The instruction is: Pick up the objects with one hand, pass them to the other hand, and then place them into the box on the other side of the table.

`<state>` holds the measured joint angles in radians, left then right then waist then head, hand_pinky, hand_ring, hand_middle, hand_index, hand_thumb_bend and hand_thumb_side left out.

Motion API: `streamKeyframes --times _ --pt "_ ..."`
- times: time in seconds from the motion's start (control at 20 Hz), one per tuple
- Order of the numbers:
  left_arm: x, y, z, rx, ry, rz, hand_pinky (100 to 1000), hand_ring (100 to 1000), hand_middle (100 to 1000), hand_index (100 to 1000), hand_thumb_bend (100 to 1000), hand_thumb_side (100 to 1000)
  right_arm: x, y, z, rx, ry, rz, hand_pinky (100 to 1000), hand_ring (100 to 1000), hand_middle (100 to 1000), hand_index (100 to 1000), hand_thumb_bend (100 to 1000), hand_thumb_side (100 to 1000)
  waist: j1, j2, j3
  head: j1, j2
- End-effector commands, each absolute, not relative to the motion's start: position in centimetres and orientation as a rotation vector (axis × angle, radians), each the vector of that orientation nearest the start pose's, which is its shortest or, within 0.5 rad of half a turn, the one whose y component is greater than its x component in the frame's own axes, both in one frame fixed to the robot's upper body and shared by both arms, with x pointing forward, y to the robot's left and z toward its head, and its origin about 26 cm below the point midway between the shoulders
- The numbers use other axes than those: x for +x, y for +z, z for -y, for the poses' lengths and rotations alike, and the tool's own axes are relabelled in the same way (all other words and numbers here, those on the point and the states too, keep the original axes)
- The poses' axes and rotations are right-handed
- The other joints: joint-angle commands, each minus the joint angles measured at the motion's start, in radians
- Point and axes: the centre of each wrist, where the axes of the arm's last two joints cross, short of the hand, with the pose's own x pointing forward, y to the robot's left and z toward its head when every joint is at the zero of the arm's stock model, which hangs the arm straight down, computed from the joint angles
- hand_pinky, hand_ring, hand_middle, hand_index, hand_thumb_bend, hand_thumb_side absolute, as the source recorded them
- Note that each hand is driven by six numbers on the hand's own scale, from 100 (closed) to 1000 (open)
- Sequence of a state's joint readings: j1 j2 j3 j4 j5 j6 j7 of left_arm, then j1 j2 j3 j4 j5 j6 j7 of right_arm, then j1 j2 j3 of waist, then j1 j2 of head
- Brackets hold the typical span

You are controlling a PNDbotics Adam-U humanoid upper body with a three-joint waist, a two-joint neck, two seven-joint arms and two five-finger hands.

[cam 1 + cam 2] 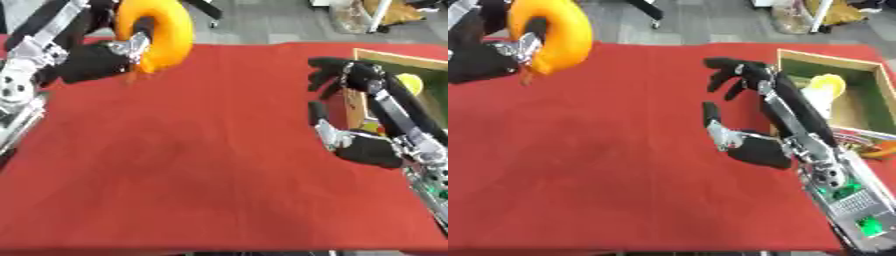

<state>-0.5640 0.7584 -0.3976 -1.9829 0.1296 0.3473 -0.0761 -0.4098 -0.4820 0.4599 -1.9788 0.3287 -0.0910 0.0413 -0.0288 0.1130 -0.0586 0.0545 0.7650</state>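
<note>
An orange ring-shaped soft object (162,31) hangs above the far left of the red table (201,150). My left hand (92,61) is shut on it, fingers through the ring's hole. My right hand (750,125) is at the right side of the table beside the box, open, with fingers spread and pointing left toward the middle of the table and the thumb raised. It holds nothing. The wooden box (866,90) with a green lining stands at the right edge and has a yellow object (826,86) inside.
Grey floor lies beyond the table's far edge, with chair legs (651,14) and a bag (798,17) on it. Something orange and some coloured lines are printed on the front of the box near my right forearm.
</note>
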Motion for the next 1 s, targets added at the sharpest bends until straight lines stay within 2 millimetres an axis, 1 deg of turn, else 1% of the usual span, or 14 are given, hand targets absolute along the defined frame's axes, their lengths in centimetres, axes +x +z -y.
streamKeyframes --times 0.05,0.2,0.45,0.8,0.9,0.95,1.0 --pt "30.0 25.0 -21.1 0.141 -1.158 1.822 790 435 440 579 100 292 28.6 18.8 16.9 -0.191 1.256 2.272 556 749 559 900 100 415 0.016 -0.03 0.001 -0.002 0.005" --pt "29.9 24.5 -20.3 0.105 -1.224 1.775 790 436 441 579 100 294 28.5 18.8 16.3 -0.182 1.303 2.246 555 749 549 907 100 448 0.017 -0.029 0.0 -0.004 0.005" --pt "29.7 24.3 -19.0 0.051 -1.292 1.744 790 437 442 580 100 298 28.3 18.8 15.4 -0.166 1.364 2.214 553 747 546 925 100 492 0.021 -0.027 -0.002 -0.007 0.005" --pt "29.5 23.8 -18.0 0.003 -1.347 1.697 791 438 441 579 100 308 28.2 19.0 15.0 -0.206 1.393 2.202 552 743 543 944 100 543 0.024 -0.025 -0.004 -0.01 0.005" --pt "29.5 23.8 -17.6 -0.017 -1.361 1.689 791 438 441 579 100 311 28.2 19.0 14.8 -0.216 1.403 2.197 551 742 541 948 100 574 0.024 -0.025 -0.003 -0.011 0.005" --pt "29.4 23.8 -17.5 -0.027 -1.369 1.686 791 438 441 579 100 312 28.2 19.0 14.7 -0.219 1.409 2.196 550 742 542 952 100 612 0.024 -0.025 -0.003 -0.011 0.005" --pt "29.4 23.8 -17.3 -0.036 -1.378 1.683 791 438 442 579 100 312 28.1 19.0 14.7 -0.223 1.416 2.196 550 741 541 954 100 619 0.024 -0.025 -0.003 -0.01 0.005"
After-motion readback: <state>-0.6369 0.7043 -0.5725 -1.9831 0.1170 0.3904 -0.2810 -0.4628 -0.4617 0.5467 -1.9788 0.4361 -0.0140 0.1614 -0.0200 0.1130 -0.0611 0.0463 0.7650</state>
